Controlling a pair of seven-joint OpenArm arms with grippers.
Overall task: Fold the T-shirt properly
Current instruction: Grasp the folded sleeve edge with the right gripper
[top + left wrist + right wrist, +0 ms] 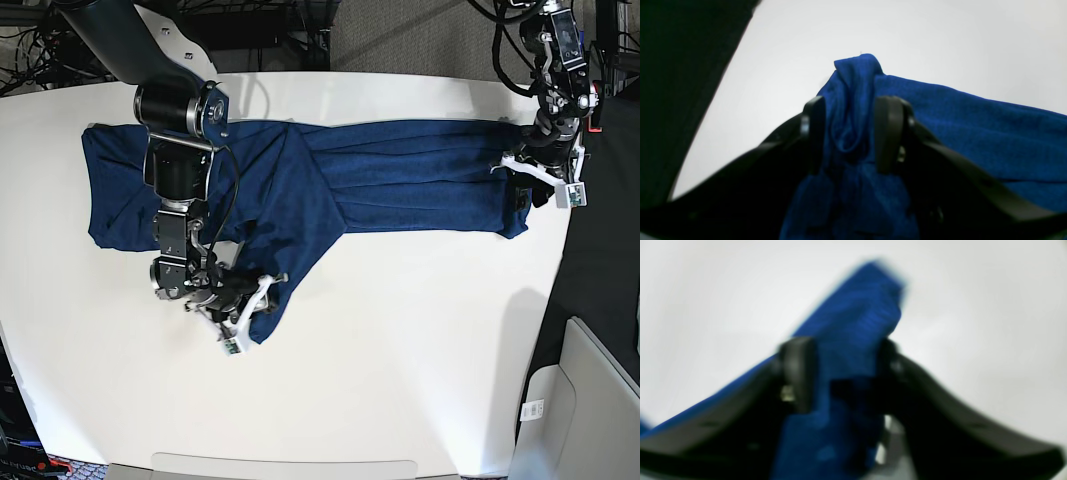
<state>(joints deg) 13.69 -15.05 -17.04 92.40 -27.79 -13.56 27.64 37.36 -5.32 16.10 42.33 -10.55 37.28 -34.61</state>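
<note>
Navy knit cloth, soft and limp, makes up the T-shirt (300, 190), which lies spread along the far half of the white table (420, 340), with one flap trailing toward the near left. Such fabric looks light and floppy; it will likely sag and crease wherever it hangs free, so the sound places to take it are hems, cuffs and corners, bunched thick enough to pinch. The left gripper (848, 133), at the shirt's right end in the base view, is part open above the cloth, holding nothing. The right gripper (840, 373), at the near-left flap, has cloth filling the gap between its jaws; the wrist view is blurred, but it is still closing on that fold, not yet pinching it.
</note>
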